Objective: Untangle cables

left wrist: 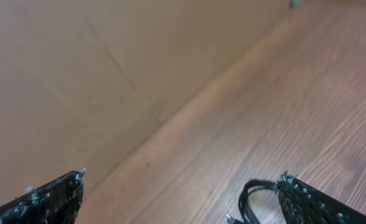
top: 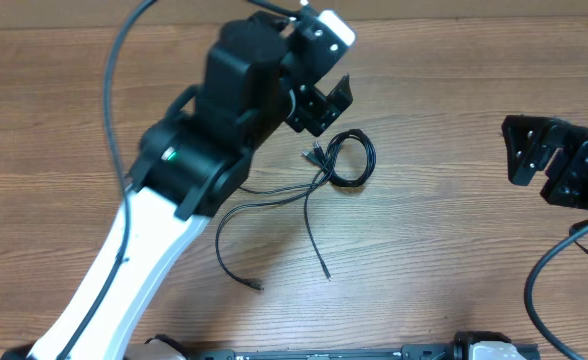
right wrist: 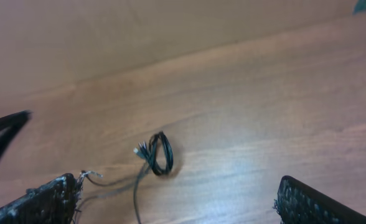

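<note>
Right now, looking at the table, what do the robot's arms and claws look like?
The left arm has a white lower link and bulky black joint housings, with a thick black cable looping alongside. The right arm shows black. The left claw and right claw have flat black fingers with rough, speckled pads.

Robotics lab or test cell. Signs:
- Two robot arms share one wood-grain tabletop: left arm has long white link and black joint housings, right arm's visible part is black, at tabletop's side edge.
- Thick black supply cables loop off arms.
- Small green indicator light glows on left arm joint.
- Black mounting rail runs along near edge.
- Plain brown board, creased, stands as backdrop along far edge and meets tabletop in straight line.
- Cameras ride on both wrists, looking low across wood.
</note>
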You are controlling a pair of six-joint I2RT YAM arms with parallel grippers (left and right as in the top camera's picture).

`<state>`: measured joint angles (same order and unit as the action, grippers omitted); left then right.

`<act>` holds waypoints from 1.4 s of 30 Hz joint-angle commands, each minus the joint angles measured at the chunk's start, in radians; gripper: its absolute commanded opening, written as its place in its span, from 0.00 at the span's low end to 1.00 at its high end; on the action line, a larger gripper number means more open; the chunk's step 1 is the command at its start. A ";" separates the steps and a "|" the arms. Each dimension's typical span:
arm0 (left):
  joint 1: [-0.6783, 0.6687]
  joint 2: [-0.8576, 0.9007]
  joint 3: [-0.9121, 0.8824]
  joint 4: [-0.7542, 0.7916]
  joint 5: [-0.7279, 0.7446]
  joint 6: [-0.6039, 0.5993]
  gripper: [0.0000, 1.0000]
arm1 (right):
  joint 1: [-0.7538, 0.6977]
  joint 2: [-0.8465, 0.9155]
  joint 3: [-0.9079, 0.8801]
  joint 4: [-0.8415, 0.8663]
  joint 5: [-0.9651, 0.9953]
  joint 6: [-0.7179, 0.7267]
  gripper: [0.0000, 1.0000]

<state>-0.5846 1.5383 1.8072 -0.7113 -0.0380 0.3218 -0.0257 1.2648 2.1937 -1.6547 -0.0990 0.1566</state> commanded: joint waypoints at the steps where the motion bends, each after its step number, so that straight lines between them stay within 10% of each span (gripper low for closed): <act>1: 0.031 0.088 0.008 -0.021 0.085 0.092 1.00 | -0.003 0.062 0.018 -0.027 0.008 0.004 1.00; 20: 0.185 0.317 0.007 -0.372 0.232 0.107 1.00 | 0.051 0.319 -0.431 0.114 -0.074 0.074 1.00; 26: 0.235 0.393 0.002 -0.468 0.332 0.306 0.99 | 0.135 0.319 -0.433 0.113 -0.088 0.022 1.00; 42: 0.238 0.560 0.002 -0.340 0.341 0.201 1.00 | 0.304 0.320 -0.587 0.243 0.000 0.174 1.00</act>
<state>-0.3450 2.1029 1.8057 -1.0851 0.2787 0.5850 0.2623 1.6005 1.6772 -1.4597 -0.1265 0.2779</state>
